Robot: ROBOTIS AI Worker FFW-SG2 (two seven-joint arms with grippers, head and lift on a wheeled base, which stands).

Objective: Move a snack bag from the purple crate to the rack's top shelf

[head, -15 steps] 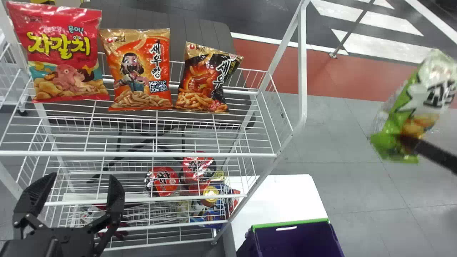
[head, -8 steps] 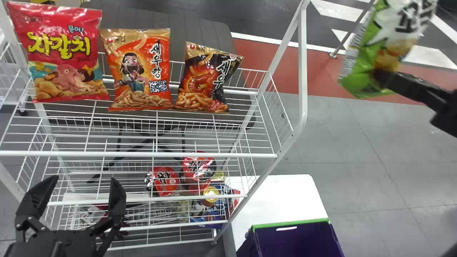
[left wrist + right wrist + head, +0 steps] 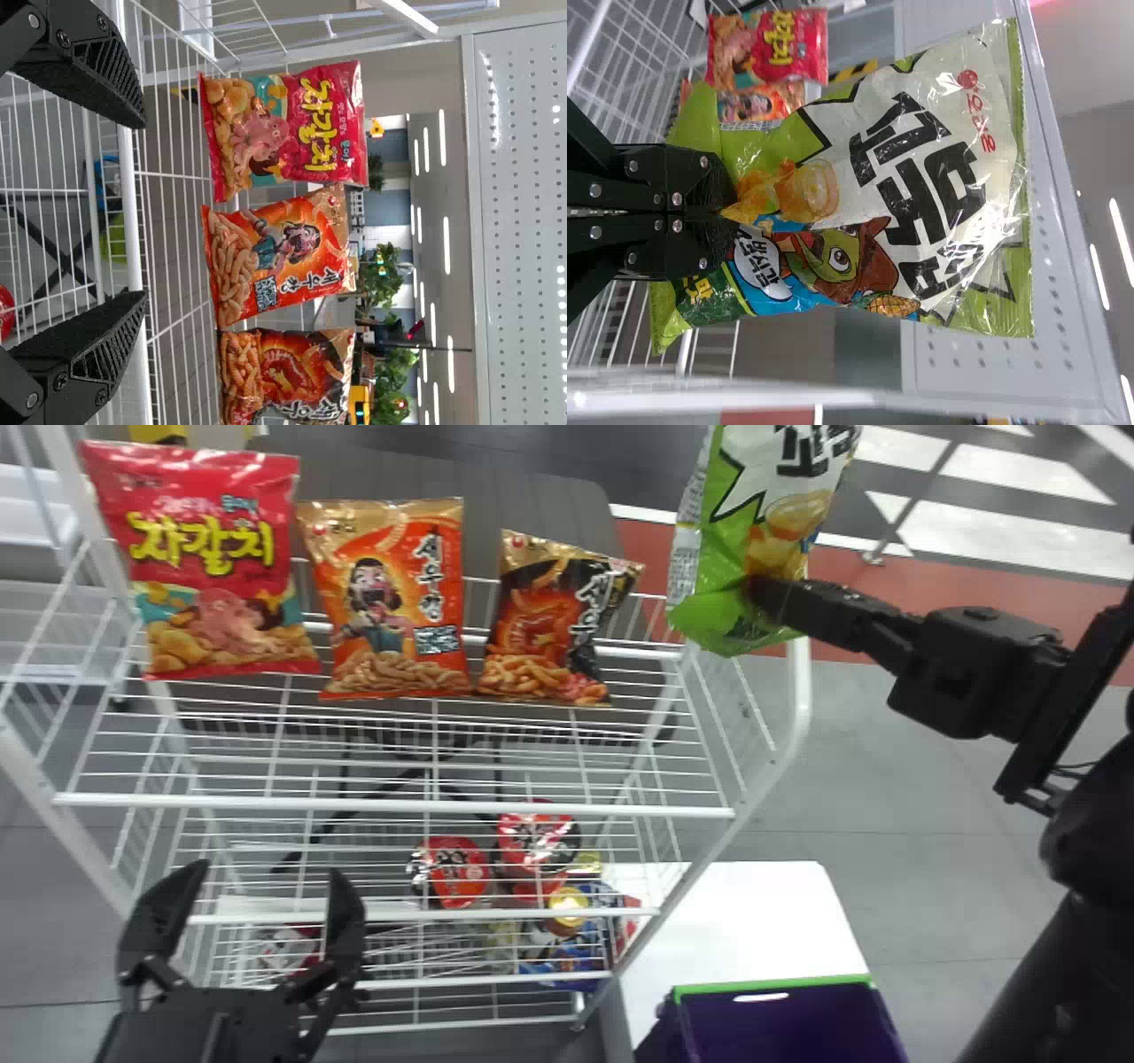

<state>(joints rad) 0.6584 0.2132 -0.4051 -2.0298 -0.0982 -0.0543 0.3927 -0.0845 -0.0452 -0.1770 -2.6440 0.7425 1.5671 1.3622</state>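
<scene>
The right gripper [image 3: 766, 598] is gripping the green-and-white snack bag [image 3: 753, 522] low down, its fingers closing on the bag's lower part. The bag is standing upright in that grip, outside the crate, with its lower edge showing above the top shelf's right end; how far it is lying over the rack [image 3: 800, 700] I cannot tell.

On the rack's top shelf [image 3: 399, 808], three bags are standing side by side: a red one [image 3: 213, 558] toward the rack's left side, an orange one [image 3: 390, 602] next, then a black-and-orange one [image 3: 558, 620]. Open wire is running between this row and the rack's front rail, and a gap is separating the black-and-orange bag from the rack's right side.

The left gripper [image 3: 266, 872] is waiting before the rack's left part, fingers spreading wide with space between them. Red cups [image 3: 456, 872] are sitting lower in the rack. The white counter [image 3: 735, 930] is extending beside the rack's right side, and the purple crate [image 3: 726, 989] is standing near the rack's front right corner, its green edge facing the counter.
</scene>
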